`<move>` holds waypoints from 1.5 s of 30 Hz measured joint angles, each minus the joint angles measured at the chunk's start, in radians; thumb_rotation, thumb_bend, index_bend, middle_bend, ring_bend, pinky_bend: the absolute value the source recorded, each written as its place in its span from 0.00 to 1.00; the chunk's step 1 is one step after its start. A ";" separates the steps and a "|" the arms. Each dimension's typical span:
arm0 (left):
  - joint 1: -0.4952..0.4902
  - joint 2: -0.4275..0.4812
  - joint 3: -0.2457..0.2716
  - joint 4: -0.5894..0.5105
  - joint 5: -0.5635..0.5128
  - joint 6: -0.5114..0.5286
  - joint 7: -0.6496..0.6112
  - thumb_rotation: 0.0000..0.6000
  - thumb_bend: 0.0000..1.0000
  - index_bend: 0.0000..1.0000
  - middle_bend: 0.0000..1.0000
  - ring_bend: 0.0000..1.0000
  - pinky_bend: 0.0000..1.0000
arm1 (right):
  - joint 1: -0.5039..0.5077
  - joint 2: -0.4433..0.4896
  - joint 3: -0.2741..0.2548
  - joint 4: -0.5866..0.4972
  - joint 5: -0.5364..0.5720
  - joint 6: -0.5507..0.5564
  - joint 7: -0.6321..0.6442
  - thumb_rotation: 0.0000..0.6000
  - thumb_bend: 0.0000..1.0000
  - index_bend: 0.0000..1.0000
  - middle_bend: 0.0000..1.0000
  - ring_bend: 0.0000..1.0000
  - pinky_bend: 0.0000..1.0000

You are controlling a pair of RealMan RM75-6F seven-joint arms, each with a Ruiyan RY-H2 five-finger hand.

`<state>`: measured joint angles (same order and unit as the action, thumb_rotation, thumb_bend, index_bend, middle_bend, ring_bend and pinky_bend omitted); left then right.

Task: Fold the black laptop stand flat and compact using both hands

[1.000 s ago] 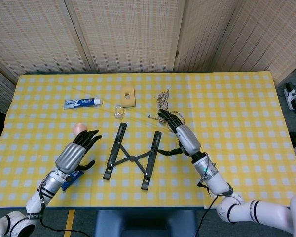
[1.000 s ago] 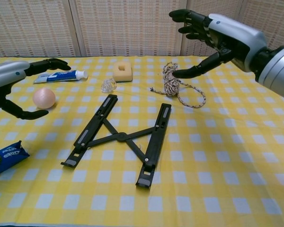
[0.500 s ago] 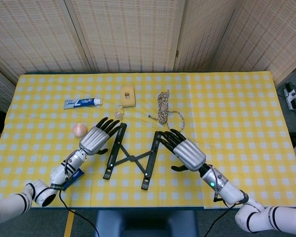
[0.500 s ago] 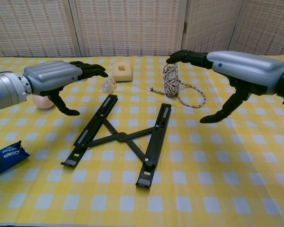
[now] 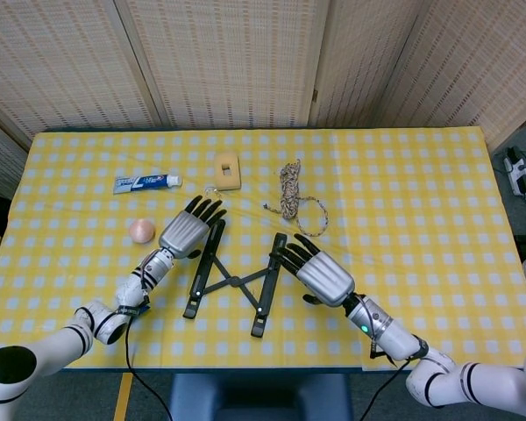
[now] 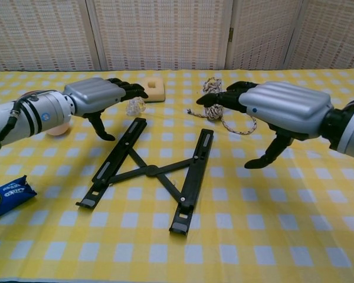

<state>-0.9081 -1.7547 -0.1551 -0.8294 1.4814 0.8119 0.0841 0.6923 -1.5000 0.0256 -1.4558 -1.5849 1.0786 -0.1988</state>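
We see the yellow checked tablecloth (image 5: 421, 175) spread under everything, soft and flat. On it, between our two hands, lies the black laptop stand (image 5: 235, 281), still splayed: two stiff, matte bars joined by thin crossed struts, their long axes running away from us and leaning toward each other at the far end. Our right hand (image 5: 320, 276) hovers just outside the right bar, fingers spread and holding nothing; our left hand (image 5: 184, 232) hovers over the far end of the left bar, likewise spread and empty. The left looks nearer its bar than the right, but we judge each must press its bar inward. Beyond the right hand lies a coil of rope (image 5: 289, 189).
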 measured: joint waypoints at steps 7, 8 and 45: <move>-0.018 -0.051 0.006 0.075 -0.013 -0.003 -0.019 1.00 0.19 0.01 0.00 0.00 0.00 | 0.009 -0.111 0.008 0.154 -0.057 0.047 -0.017 1.00 0.18 0.29 0.47 0.41 0.28; -0.020 -0.058 0.008 0.086 -0.015 -0.004 -0.021 1.00 0.19 0.01 0.00 0.00 0.00 | 0.011 -0.125 0.008 0.170 -0.063 0.051 -0.017 1.00 0.18 0.29 0.48 0.41 0.28; -0.033 -0.083 0.038 0.105 -0.052 -0.026 -0.091 1.00 0.19 0.01 0.00 0.00 0.00 | 0.060 -0.306 -0.042 0.448 -0.144 0.049 0.037 1.00 0.18 0.29 0.49 0.42 0.29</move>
<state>-0.9416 -1.8380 -0.1168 -0.7246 1.4292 0.7861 -0.0074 0.7522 -1.8057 -0.0162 -1.0082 -1.7290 1.1278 -0.1618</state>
